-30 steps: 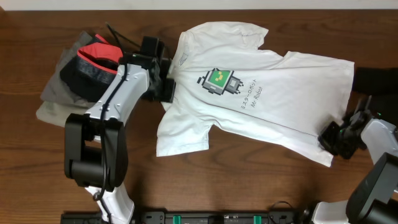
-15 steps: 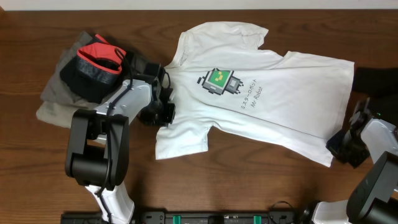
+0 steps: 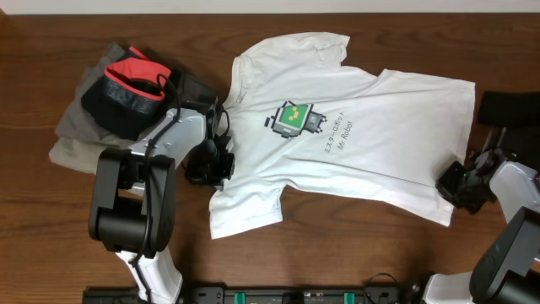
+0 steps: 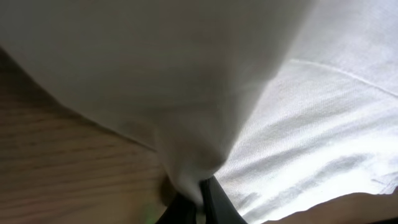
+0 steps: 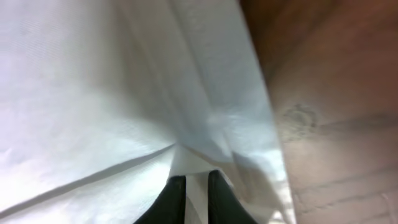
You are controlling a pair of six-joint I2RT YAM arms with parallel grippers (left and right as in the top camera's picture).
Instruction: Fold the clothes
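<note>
My left gripper (image 3: 211, 164) is now sitting lower than one second ago, and the white T-shirt (image 3: 363, 160) is lying a little more to the left on the table (image 3: 337, 253). Its jaws are pressing together on the shirt's edge between collar and sleeve. My right gripper (image 3: 460, 184) is slightly open at the hem corner.

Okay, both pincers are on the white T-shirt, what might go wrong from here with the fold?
1. The right pincer, still slightly open, may pinch only a thin bit of the T-shirt at its hem corner; that could slip out when pulled.
2. The left pincer grips bunched cloth, so the fold may come out creased.
3. The pile of other clothes lies close beside the left arm; a sweep could drag it.
</note>
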